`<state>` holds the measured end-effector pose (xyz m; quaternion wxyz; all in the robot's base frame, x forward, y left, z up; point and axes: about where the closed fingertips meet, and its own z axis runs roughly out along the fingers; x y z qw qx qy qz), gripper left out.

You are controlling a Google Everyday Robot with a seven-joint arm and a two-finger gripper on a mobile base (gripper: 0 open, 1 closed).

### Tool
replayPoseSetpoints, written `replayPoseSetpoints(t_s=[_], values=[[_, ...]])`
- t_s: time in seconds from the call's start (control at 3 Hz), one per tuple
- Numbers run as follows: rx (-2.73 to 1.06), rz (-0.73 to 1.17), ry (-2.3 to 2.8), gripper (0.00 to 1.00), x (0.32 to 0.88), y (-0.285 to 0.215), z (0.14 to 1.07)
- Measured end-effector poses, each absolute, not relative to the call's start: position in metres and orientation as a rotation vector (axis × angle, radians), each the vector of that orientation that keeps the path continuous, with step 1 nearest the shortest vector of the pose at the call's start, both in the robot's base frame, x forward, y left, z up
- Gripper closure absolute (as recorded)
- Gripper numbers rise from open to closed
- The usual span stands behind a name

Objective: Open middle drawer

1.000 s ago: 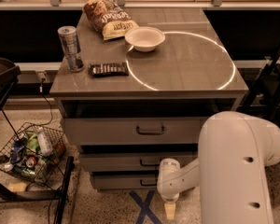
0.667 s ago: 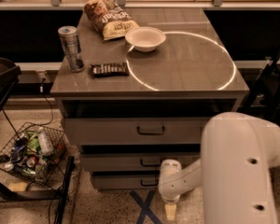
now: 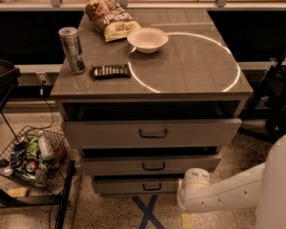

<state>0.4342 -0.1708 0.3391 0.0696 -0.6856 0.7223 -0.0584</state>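
Three grey metal drawers stack under the grey cabinet top at frame centre. The low, wide middle drawer, second down, looks nearly shut, its small dark bar handle untouched. My white arm enters from lower right. My gripper hangs beside that drawer's right end; it is open. Step: approach. Next: reach the handle, grasp it, pull outward.

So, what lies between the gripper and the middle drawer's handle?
In the camera view, the lowest drawer's front: the gripper hangs low, right of the blue tape cross, below the middle drawer.
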Motion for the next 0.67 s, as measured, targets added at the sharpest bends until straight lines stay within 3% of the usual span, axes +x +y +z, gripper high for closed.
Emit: replayPoseSetpoints(t_s=[0.67], values=[[-2.114,-0.307,1.981,0.0,0.414,-0.155,0.423]])
